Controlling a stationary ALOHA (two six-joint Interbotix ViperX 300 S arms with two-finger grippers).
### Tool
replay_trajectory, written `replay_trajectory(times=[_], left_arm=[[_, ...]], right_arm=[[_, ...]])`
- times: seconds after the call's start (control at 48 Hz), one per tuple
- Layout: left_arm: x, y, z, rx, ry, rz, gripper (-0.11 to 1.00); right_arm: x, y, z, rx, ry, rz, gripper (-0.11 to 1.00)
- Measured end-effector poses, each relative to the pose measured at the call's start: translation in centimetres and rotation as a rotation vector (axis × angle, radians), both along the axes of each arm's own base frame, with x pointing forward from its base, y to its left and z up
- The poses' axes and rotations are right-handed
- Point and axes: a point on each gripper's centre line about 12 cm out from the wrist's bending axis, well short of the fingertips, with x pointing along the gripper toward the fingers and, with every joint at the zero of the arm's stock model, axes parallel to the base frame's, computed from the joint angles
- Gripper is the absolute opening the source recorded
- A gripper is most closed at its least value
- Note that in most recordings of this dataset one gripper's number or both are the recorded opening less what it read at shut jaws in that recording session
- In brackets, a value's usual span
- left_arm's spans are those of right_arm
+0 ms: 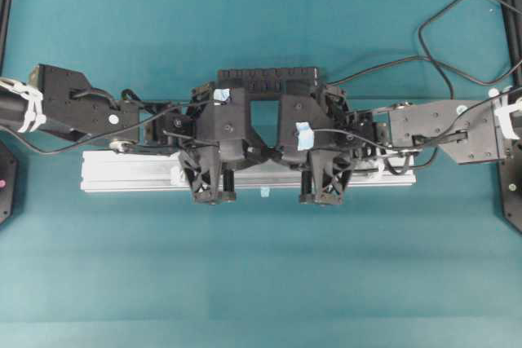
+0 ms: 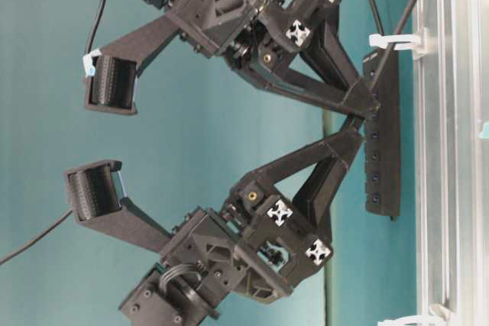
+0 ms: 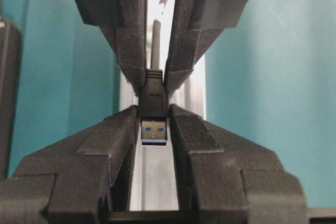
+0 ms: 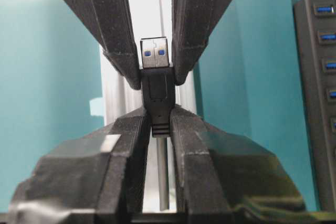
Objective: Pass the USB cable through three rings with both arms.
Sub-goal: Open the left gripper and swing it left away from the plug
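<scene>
Mid-frame in both wrist views, the USB plug (image 3: 154, 116) sat pinched by both grippers at once: left gripper (image 3: 154, 121), right gripper (image 4: 156, 124). Plug looked stiff and grippable; the thin cable (image 4: 162, 174) behind probably flopped, so holding the plug body seemed smartest.

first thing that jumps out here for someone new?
The two black grippers meeting tip to tip over the middle of the silver rail, both pinching one USB plug: left gripper and right gripper have their jaws shut on it. Behind them lies a black multi-port hub.
</scene>
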Motion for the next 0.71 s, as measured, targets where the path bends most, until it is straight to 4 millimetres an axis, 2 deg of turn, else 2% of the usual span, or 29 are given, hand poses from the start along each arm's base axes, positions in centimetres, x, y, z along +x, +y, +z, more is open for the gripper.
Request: replay_trajectory(times=[0.25, 0.292, 0.417, 0.48, 0.521, 0.709], left_arm=[[-1.0, -0.2, 0.9, 0.000, 0.009, -0.004, 0.25], [-1.3, -0.3, 0.9, -0.001, 0.011, -0.005, 0.32], [-2.0, -0.7, 1.1, -0.013, 0.008, -0.004, 0.68], [-2.4, -1.0, 1.2, -0.023, 0.011, -0.003, 0.79], [-2.7, -1.1, 1.2, -0.030, 0.012, 0.000, 0.81], [-4.5, -2.1, 2.1, -0.095, 0.002, 0.026, 0.73]], right_arm=[[0.5, 0.1, 0.5, -0.003, -0.015, 0.005, -0.05], [0.6, 0.1, 0.6, -0.002, -0.017, 0.004, -0.05], [0.5, -0.1, 0.5, -0.004, -0.006, -0.001, -0.05], [0.5, -0.2, 0.4, -0.004, -0.003, -0.003, -0.05], [0.5, -0.1, 0.5, -0.004, -0.005, -0.002, -0.05], [0.5, -0.1, 0.4, -0.003, -0.003, -0.003, -0.05]])
